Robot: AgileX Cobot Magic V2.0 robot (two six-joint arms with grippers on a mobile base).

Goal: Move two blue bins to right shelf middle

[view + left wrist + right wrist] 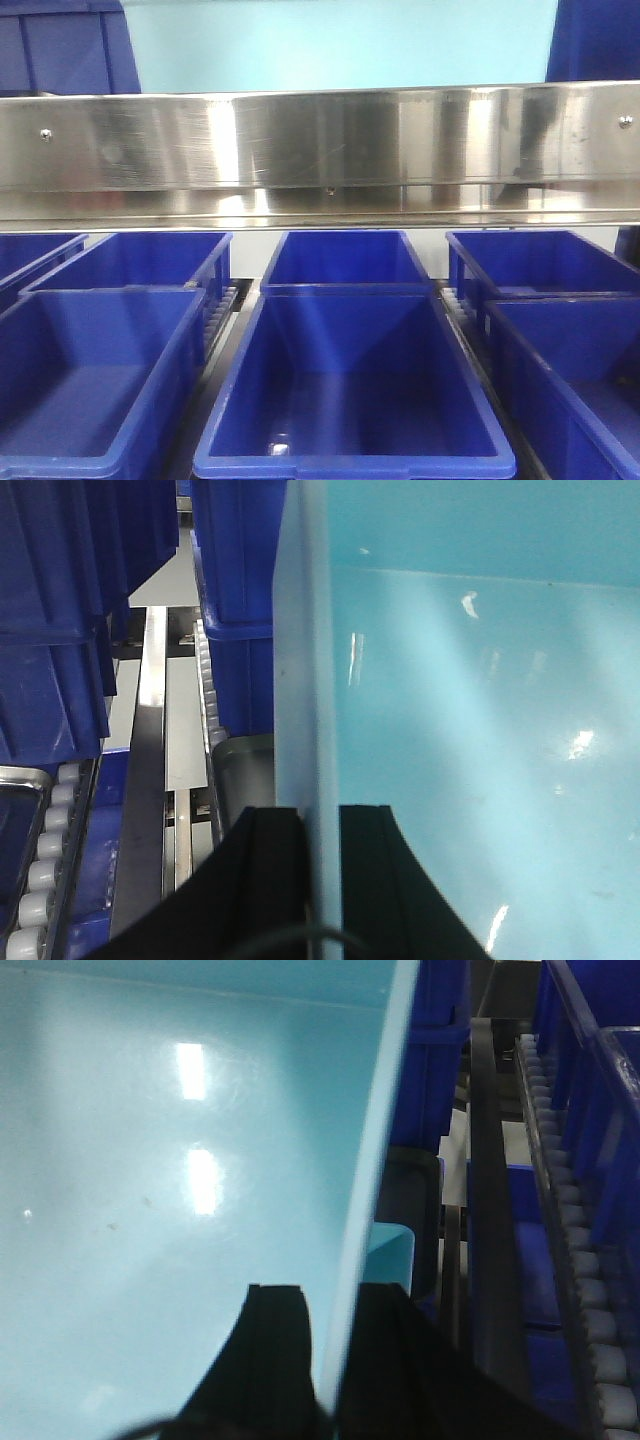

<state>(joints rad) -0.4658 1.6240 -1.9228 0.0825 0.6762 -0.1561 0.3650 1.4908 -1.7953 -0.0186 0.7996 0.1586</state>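
A light blue bin (340,45) shows above the steel shelf beam in the front view. My left gripper (322,830) is shut on its left wall (305,680), one black finger (270,880) outside and one inside. My right gripper (335,1330) is shut on its right wall (370,1180), one finger (275,1360) inside and one outside. The bin's pale inside fills most of both wrist views. Neither gripper shows in the front view.
A steel shelf beam (320,150) crosses the front view. Below it stand several empty dark blue bins (340,350) in rows on the shelf. Dark blue bins (60,600) and roller tracks (45,860) lie left of the left gripper. Rollers (580,1260) and blue bins (590,1080) lie right of the right gripper.
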